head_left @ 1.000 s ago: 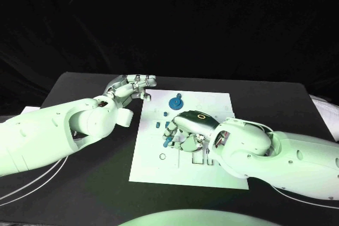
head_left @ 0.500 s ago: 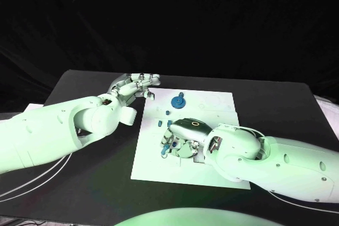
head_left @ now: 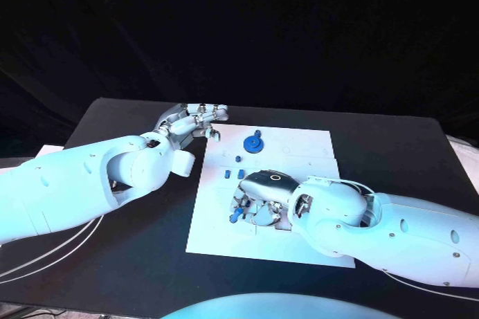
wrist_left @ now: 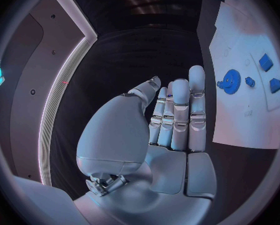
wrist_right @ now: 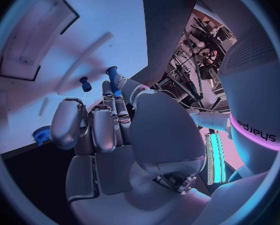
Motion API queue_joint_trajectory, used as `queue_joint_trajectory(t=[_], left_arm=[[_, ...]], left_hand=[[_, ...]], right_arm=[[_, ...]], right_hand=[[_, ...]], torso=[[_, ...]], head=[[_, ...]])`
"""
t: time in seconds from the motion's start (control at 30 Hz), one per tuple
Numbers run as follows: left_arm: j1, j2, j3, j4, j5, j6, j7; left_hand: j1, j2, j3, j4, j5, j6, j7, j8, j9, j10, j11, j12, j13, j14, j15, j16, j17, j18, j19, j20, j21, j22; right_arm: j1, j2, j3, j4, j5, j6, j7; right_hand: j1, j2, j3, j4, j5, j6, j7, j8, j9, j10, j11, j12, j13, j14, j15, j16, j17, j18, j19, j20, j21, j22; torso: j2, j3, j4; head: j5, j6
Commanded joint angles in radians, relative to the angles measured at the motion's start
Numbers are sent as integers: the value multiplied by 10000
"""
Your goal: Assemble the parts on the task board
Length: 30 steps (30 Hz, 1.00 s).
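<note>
Presently logged: task board [head_left: 300, 142], white, centre of the black counter [head_left: 399, 146]. Right hand [head_left: 261, 201] over the board's middle, fingers curled, pinching a small blue peg [wrist_right: 113, 78] at its fingertips; a second blue peg [wrist_right: 85, 84] stood just beside. Left hand [head_left: 192, 121] at the board's far left corner, flat, holding nothing. Blue gear [head_left: 252, 144] lay between them, nearer my left hand.

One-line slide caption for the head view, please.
Right hand holds a blue peg over the white task board, while the left hand hovers open at the board's far corner near the blue gear.
</note>
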Motion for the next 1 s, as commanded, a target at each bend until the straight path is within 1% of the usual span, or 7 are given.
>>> queue_joint_trajectory(t=[0.03,0.37,0.53,0.6,0.7,0.87,1.0], left_arm=[[-2,21,7,10,-26,179,48],[-3,23,7,9,-26,189,40],[-3,26,7,11,-26,192,35],[-3,27,7,11,-26,189,31],[-3,25,7,12,-26,190,23],[-3,16,7,19,-26,193,5],[-3,12,7,20,-26,200,-9]], left_hand=[[98,6,-81,2,39,-59,12,32,-4,-70,-10,47,-16,-41,5,36,-5,186,54,7,-58,-9],[98,6,-81,2,39,-59,12,32,-4,-70,-10,47,-16,-41,5,36,-5,186,54,7,-58,-9],[98,6,-81,2,39,-59,12,32,-4,-70,-10,47,-16,-41,5,36,-5,186,54,7,-58,-9],[98,6,-81,2,39,-59,12,32,-4,-70,-10,47,-16,-41,5,36,-5,186,54,7,-58,-9],[98,6,-81,2,39,-59,12,32,-4,-70,-10,47,-16,-41,5,36,-5,186,54,7,-58,-9],[98,6,-81,2,39,-59,12,32,-4,-70,-10,47,-16,-41,5,36,-5,186,54,7,-58,-9],[98,6,-81,2,39,-59,12,32,-4,-70,-10,47,-16,-41,5,36,-5,186,54,7,-58,-9]], right_arm=[[-35,26,-25,-46,-605,423,-289],[-146,273,-52,-126,-1152,437,-478],[-197,395,-69,-131,-1226,457,-494],[-209,425,-76,-140,-1181,491,-537],[-216,428,-80,-153,-1123,472,-662],[-220,394,-83,-162,-1074,257,-818],[-221,344,-84,-143,-1022,-139,-834]], right_hand=[[45,111,47,7,34,61,10,38,4,78,-28,30,16,439,-24,23,-7,108,-18,-33,16,5],[38,110,48,7,32,64,8,39,6,81,-30,28,17,439,-24,21,-10,109,-19,-32,15,2],[7,71,42,-6,30,59,5,32,7,72,-29,9,16,434,-23,7,-34,111,-24,-28,9,-7],[-240,-106,-56,66,208,-102,57,-66,-29,-100,26,-112,-6,426,27,-9,-61,119,-50,-3,-26,-59],[-582,-384,-221,199,543,-617,228,-203,-161,-506,168,-182,-28,399,145,-72,-160,171,-154,78,-216,-368],[-834,-692,-518,295,576,-1393,350,-196,-305,-1347,347,-166,-39,290,273,-342,-535,319,-431,214,-751,-1180],[-898,-792,-938,333,607,-1984,482,-200,-317,-1964,470,-139,-27,147,361,-771,-1117,439,-648,304,-1267,-1910]], torso=[[0,-4,6],[0,-1,-2],[0,-2,9],[-5,-4,7],[-8,-7,6],[0,-1,-7],[-7,4,-8]], head=[[-6,-9],[-4,-8],[-20,-9],[-21,-4],[-24,-2],[-22,-1],[-38,4]])
